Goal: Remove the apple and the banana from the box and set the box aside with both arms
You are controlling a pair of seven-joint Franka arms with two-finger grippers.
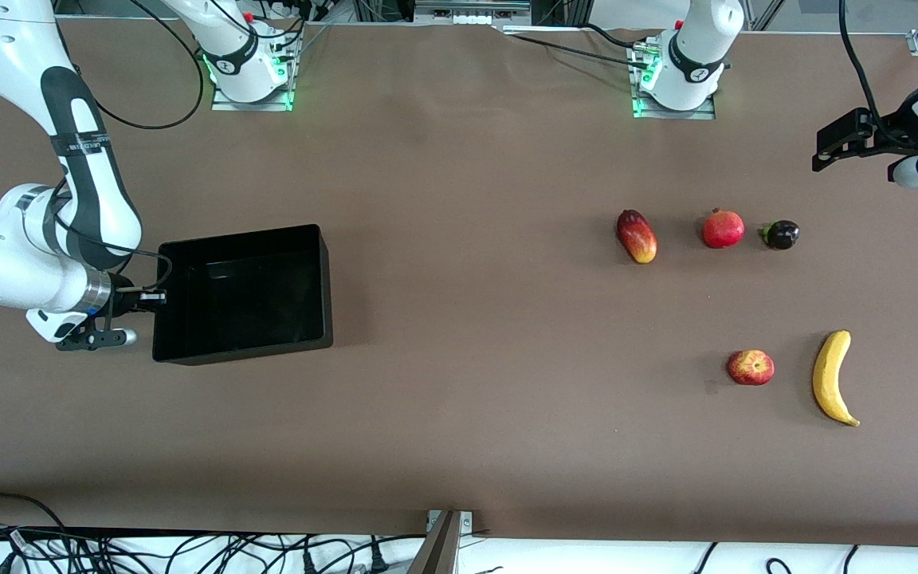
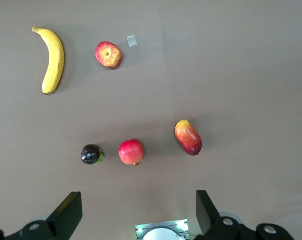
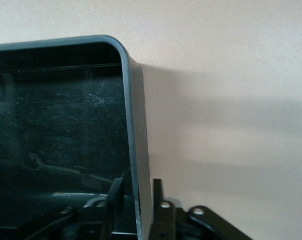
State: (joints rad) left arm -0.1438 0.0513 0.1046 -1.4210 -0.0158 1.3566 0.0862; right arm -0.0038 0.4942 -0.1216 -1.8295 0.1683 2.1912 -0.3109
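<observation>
The black box (image 1: 244, 351) sits open-topped on the brown table toward the right arm's end. My right gripper (image 1: 154, 298) straddles the box's end wall (image 3: 135, 125), one finger inside and one outside, opening. The red-and-yellow apple (image 1: 751, 367) and the yellow banana (image 1: 831, 377) lie side by side toward the left arm's end, near the front camera. Both also show in the left wrist view, the apple (image 2: 108, 54) and the banana (image 2: 53, 60). My left gripper (image 1: 823, 151) hangs open and empty, high over the table edge at that end (image 2: 137, 207).
An oblong red-yellow fruit (image 1: 637, 236), a round red fruit with a crown (image 1: 723, 229) and a small dark fruit (image 1: 781, 234) lie in a row farther from the front camera than the apple. A small tape scrap (image 2: 131, 41) lies beside the apple.
</observation>
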